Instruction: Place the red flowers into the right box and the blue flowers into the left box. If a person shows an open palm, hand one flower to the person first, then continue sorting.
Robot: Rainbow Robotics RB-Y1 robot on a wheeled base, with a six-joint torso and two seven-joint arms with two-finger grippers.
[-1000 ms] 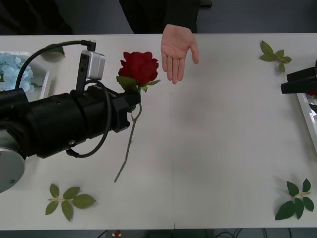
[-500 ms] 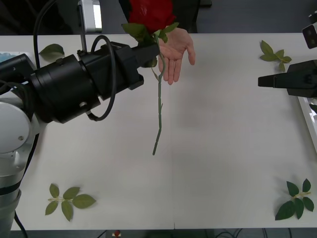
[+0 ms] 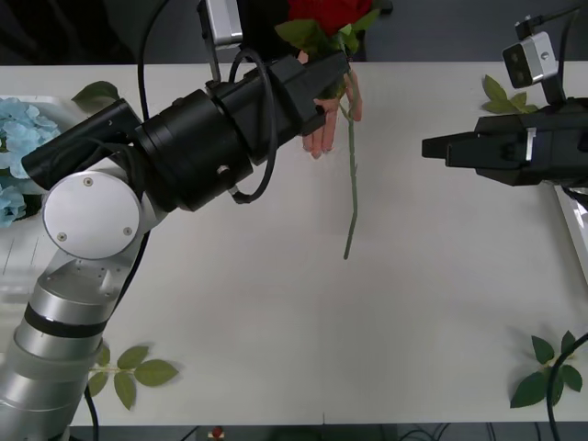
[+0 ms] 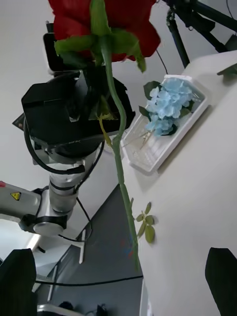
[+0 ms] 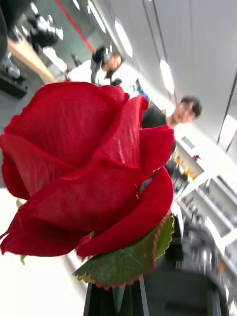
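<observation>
One deep-red artificial rose (image 3: pixel 329 11) is clamped in my left gripper (image 3: pixel 335 64), pinched just under the bud, so the long thin green stem hangs down free above the white table (image 3: pixel 276 312). The bud sits up past the far table edge — right in front of the person's bare open palm (image 3: pixel 322 138), whose fingertips peek out below my fingers. From my left wrist camera the rose (image 5: pixel 84 168) is huge, with one green leaf under it.

My right gripper (image 3: pixel 432 147) hovers over the right side of the table, pointing toward the rose; its black fingers (image 4: pixel 222 276) sit wide apart with nothing between them.

Pale-blue fluffy hydrangeas (image 3: pixel 23 129) lie in the shallow white plastic tray (image 4: pixel 163 148) at the left edge. A sliver of the other white tray (image 3: pixel 574 220) shows at the right edge. Loose green leaf sprigs (image 3: pixel 129 372) lie scattered around the corners.
</observation>
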